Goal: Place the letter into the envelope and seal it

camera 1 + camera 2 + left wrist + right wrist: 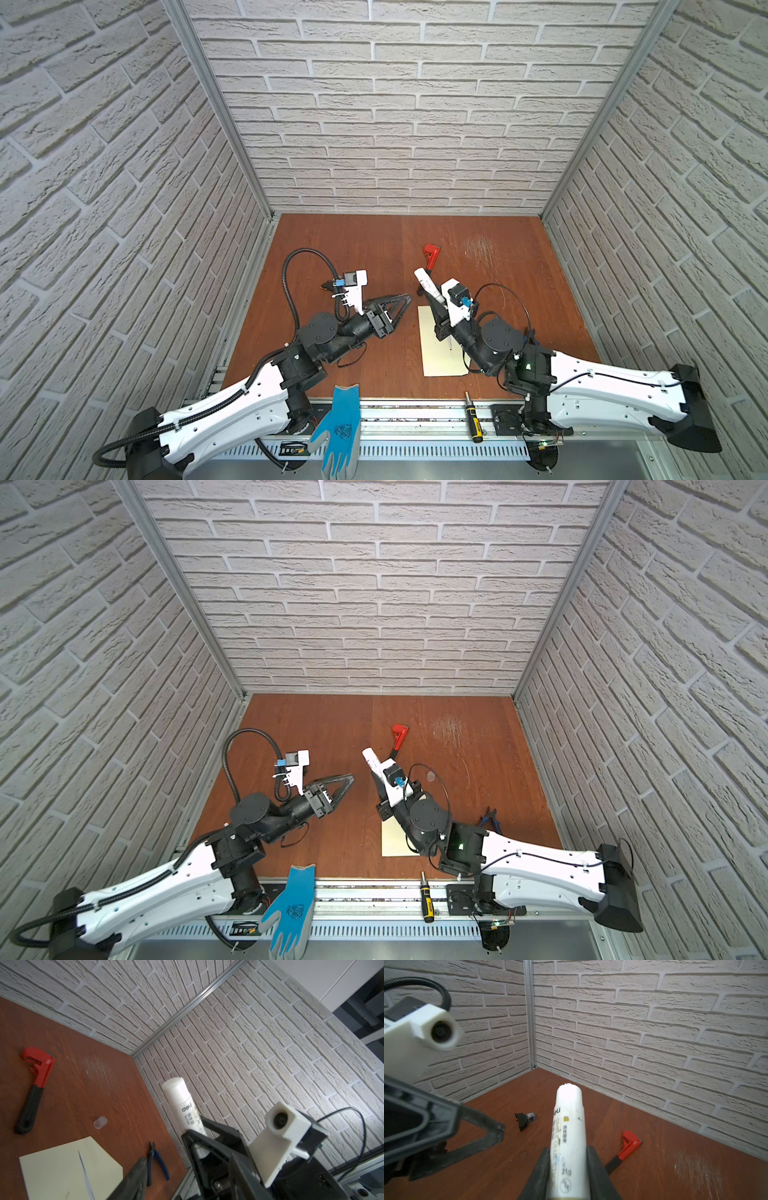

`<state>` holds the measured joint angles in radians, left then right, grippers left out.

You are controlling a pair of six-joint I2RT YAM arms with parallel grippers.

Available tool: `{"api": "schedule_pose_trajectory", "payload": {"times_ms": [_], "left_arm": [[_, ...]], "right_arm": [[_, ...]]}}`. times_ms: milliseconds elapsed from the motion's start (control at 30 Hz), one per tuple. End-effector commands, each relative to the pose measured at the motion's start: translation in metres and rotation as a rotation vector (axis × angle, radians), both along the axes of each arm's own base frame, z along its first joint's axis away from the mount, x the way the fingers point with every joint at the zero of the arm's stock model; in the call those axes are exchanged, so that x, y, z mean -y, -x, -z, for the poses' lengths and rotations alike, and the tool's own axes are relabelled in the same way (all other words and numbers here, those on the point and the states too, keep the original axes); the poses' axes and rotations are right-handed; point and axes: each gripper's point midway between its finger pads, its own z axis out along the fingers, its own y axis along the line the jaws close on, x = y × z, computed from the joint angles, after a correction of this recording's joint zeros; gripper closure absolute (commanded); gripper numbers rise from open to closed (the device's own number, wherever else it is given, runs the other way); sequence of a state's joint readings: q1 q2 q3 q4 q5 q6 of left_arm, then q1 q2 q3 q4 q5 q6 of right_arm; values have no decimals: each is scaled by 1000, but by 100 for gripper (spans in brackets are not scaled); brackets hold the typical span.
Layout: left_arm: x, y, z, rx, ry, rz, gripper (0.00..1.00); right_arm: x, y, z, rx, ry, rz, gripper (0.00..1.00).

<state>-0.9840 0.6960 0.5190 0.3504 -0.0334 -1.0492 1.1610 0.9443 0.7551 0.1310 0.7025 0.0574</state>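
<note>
Firmly, the right gripper had both fingers clamped on the lower body of the glue stick, one on each side. The stick was uncapped, its bare white tip pointing up and away toward the far wall, above the table. A small clear cap lay alone on the wood near the envelope's pointed end.

The left gripper hung beside the stick, apart from it, with its tips aimed toward the right arm. Only one of its fingers showed clearly in the wrist views, but the two stood apart.

Below the right wrist, the envelope lay flat on the table, partly covered by that arm in both top views. What looked like the letter showed only as a thin white sliver with a blue edge across the envelope's face.

Farther out, a red wrench lay beyond the stick, blue pliers lay just beside the envelope, and a blue glove and a screwdriver rested on the front rail.
</note>
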Motion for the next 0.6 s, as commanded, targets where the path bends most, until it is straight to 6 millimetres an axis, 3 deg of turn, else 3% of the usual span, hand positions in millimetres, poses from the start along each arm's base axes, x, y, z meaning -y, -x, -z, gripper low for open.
{"api": "schedule_pose_trajectory", "payload": {"times_ms": [0, 200, 367, 567], "left_arm": [[-25, -12, 28, -4, -161, -141, 39], [-41, -23, 70, -78, -373, -232, 45], [-26, -28, 105, -139, -461, -196, 49], [-4, -29, 140, -204, -489, -126, 54]], "right_arm": [[47, 1, 41, -297, 144, 147, 94], [67, 18, 73, -723, 266, 165, 95], [63, 37, 103, -1001, 322, 143, 95], [59, 31, 114, -1079, 338, 166, 95]]}}
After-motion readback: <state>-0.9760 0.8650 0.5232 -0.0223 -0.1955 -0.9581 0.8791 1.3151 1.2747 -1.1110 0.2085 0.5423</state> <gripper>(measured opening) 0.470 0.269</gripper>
